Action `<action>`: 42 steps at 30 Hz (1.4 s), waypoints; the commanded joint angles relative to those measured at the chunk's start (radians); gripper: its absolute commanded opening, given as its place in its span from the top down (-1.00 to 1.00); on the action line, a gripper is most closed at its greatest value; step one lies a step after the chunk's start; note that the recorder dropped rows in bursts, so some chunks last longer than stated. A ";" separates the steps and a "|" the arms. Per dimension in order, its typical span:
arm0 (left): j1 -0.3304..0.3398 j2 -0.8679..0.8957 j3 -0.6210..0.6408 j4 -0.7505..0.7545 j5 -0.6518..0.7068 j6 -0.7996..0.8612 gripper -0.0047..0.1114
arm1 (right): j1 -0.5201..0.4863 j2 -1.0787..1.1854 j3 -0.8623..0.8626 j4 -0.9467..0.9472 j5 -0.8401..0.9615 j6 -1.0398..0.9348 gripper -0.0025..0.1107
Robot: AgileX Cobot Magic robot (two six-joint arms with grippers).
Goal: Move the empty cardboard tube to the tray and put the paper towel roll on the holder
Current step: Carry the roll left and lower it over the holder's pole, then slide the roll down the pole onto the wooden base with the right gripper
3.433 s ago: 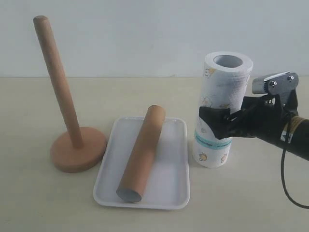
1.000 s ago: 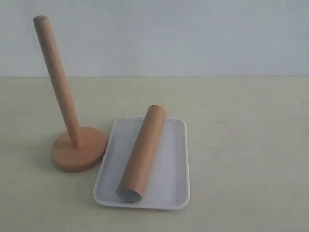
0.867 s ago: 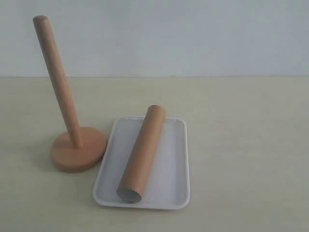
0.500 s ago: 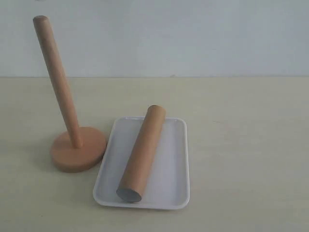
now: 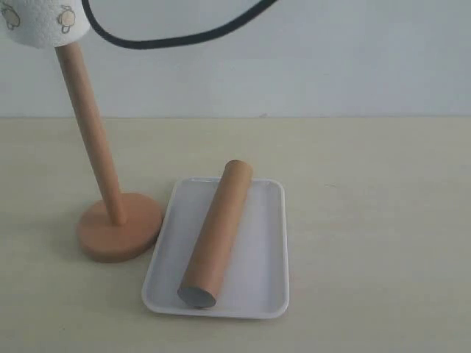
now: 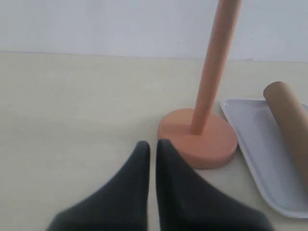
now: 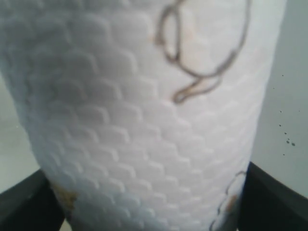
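Your paper towel roll (image 5: 40, 22) shows only its lower end in the exterior view, at the very top of the holder (image 5: 92, 140), covering the rod's tip. You cannot tell from here whether the rod has entered the core. The only print to go by is small yellow-brown cartoon figures on embossed white paper. In the right wrist view one of them is a loose brown outline, too close and blurred to read as anything more.

Your right tool (image 7: 149, 207) is grasping the paper towel roll (image 7: 144, 134), with a dark finger (image 7: 24, 202) at each side of it. That arm is out of the exterior view above the holder, and only its black cable (image 5: 169, 37) loops across beside the roll.

Your left tool (image 6: 152, 144) is clenched, its two black fingers meeting with just a thin slit between them. It is well above the tabletop (image 6: 72, 106), pointing toward the holder from outside the exterior view.

The empty cardboard tube (image 5: 217, 235) lies lengthwise in the tray (image 5: 265, 257), just beside the holder's base on the side away from your left tool, its far end resting over the tray's far rim.
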 commanded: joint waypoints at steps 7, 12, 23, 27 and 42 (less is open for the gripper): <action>-0.005 -0.004 0.004 0.002 -0.003 -0.007 0.84 | 0.000 0.044 -0.016 0.002 0.063 -0.006 0.96; -0.005 -0.004 0.004 0.002 -0.003 -0.007 0.84 | 0.000 0.076 -0.016 0.002 0.092 -0.006 0.96; -0.005 -0.004 0.004 0.002 -0.003 -0.007 0.84 | 0.000 0.206 -0.011 0.011 0.027 0.017 0.96; -0.005 -0.004 0.004 0.005 -0.003 -0.007 0.84 | 0.000 0.256 -0.011 0.021 0.017 0.017 0.96; -0.005 -0.004 0.004 0.005 -0.003 -0.007 0.84 | -0.003 0.312 0.099 0.021 -0.088 0.025 0.96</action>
